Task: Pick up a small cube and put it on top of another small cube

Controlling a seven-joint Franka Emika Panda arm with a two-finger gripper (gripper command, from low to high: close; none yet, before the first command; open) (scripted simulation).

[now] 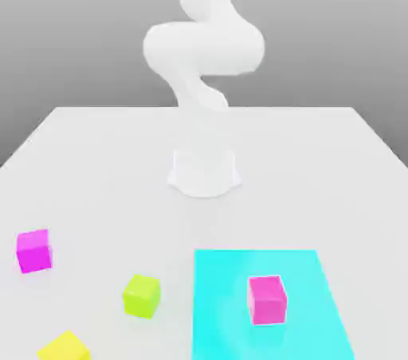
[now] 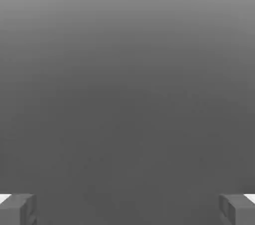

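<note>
Four matte cubes lie before the armTwo matte cubes, lime and magenta, sit apart

White table holds four cubes (one on cyan mat).

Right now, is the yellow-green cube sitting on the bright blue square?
No, the yellow-green cube sits on the white table, beside the blue square.
</note>
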